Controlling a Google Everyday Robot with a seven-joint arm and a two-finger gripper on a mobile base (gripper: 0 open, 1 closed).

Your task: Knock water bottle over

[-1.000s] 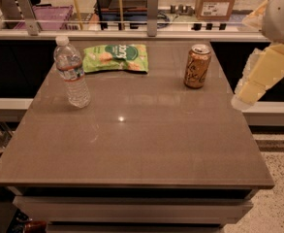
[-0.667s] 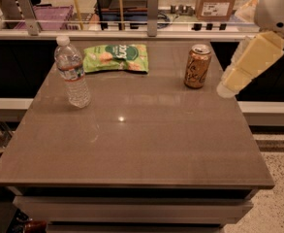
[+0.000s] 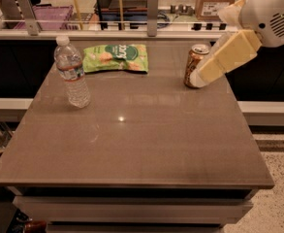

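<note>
The water bottle [image 3: 72, 76] stands upright at the table's left side, clear and ribbed, with a white cap and a narrow label band. My gripper [image 3: 199, 76] reaches in from the upper right on a white arm [image 3: 270, 13]. Its cream tip hangs high over the table's right side, right beside the orange-gold can [image 3: 195, 62] and covering part of it. The gripper is far to the right of the bottle and holds nothing that I can see.
A green snack bag [image 3: 115, 57] lies flat at the back of the brown table [image 3: 132, 149], between bottle and can. Behind the table runs a rail with metal posts [image 3: 152, 6]; boxes and a purple crate sit beyond it.
The gripper has swung left from beyond the table's right edge to beside the can. The bottle, can and bag have not moved.
</note>
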